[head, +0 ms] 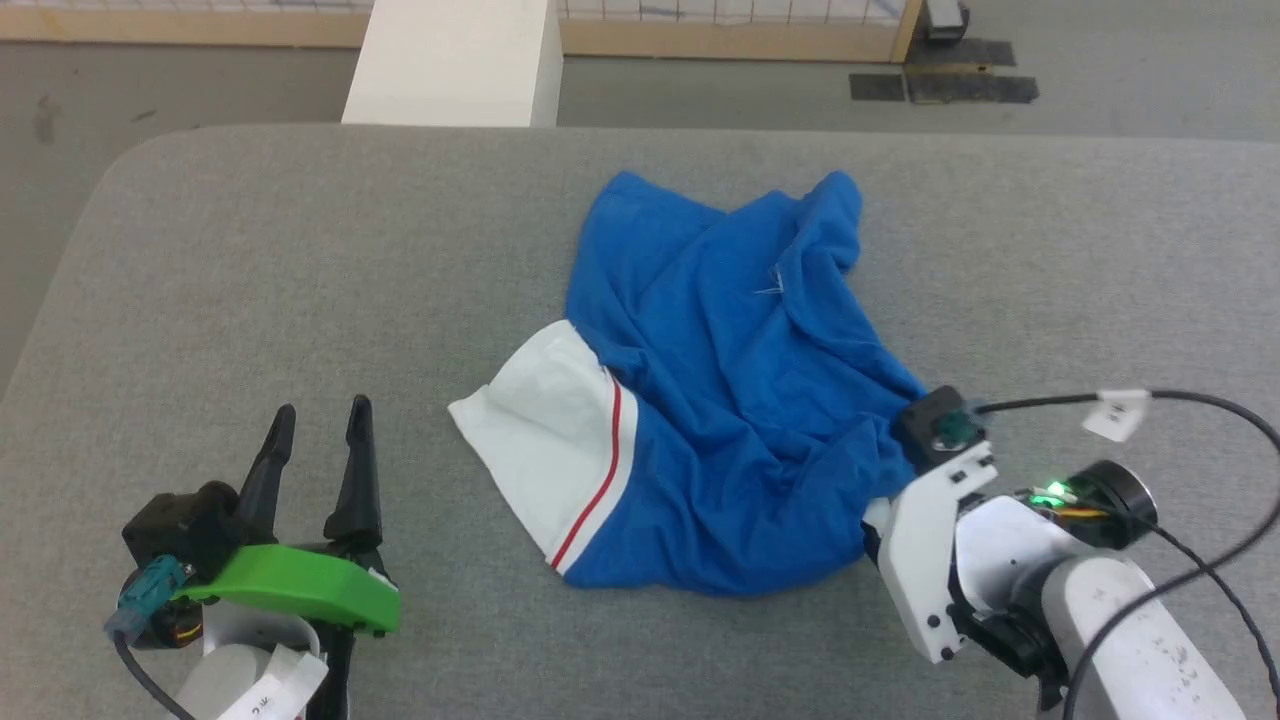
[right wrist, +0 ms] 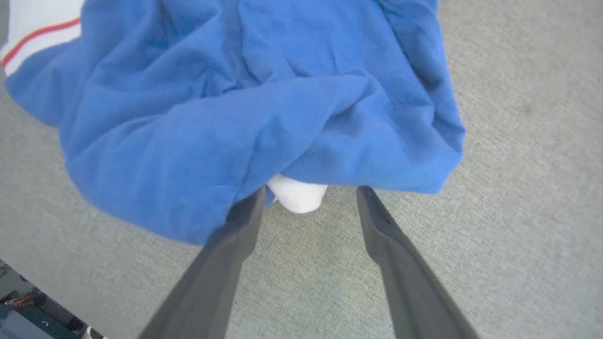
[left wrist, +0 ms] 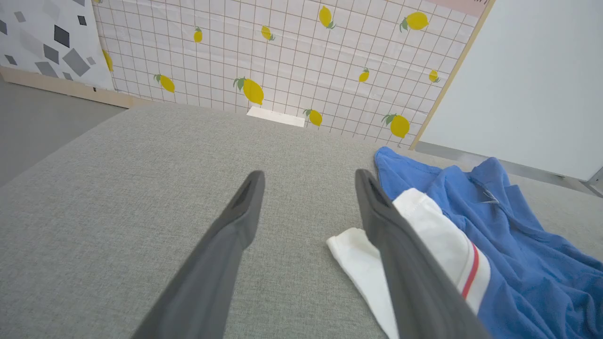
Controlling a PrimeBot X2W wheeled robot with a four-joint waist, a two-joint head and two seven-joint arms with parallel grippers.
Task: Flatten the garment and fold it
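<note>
- the bright blue jersey garment lies in a crumpled heap near the middle of the grey fabric-covered table. its body is bunched in soft ridges, and 1 white sleeve with a red stripe spills out flat toward the robot's left.
- no lettering shows, so the printed side is probably face down or folded inward. judging by the heap, flattening is barely under way.
- the left gripper hovers over bare table, apart from the heap, its 2 dark fingers spread with nothing between them. in its wrist view the white sleeve lies just beyond 1 finger, so i judge it is parked there to take that sleeve when needed.
- the right gripper is down at the near right edge of the heap, its 2 fingers spread wide and empty.
- those fingers straddle a small white tuck of cloth peeping from under the blue fold. 1 fingertip sits right at the blue edge; whether it touches, i cannot tell.
- the likely reason for this pose is that the jaws are lined up to close on that edge, so the cloth can be drawn outward and spread.
- the risk is that pinching several layers at once would drag the whole heap rather than open it.
</note>
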